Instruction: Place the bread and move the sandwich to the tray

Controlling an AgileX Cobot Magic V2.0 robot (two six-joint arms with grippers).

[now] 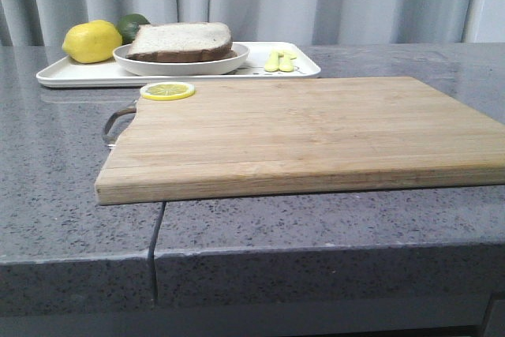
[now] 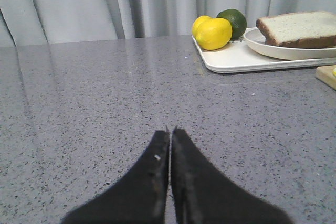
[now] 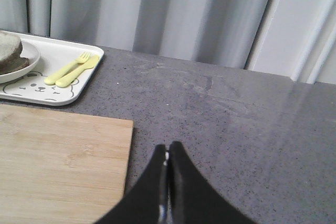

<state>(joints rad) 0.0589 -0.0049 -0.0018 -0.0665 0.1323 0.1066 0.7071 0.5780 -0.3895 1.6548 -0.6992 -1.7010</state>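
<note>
In the front view neither arm showed. The bread (image 1: 181, 41), a thick white slice with dark crust, lay on a round white plate (image 1: 134, 60) that hid its underside, on the flat white tray (image 1: 71, 76) at upper left. A lemon (image 1: 91, 41) partly hid a lime (image 1: 132, 24). The bamboo cutting board (image 1: 316, 136) ran off the right edge on the speckled grey surface (image 1: 63, 187). The left gripper (image 2: 170, 130) and right gripper (image 3: 167, 148) had black tapered jaws pressed together, empty.
</note>
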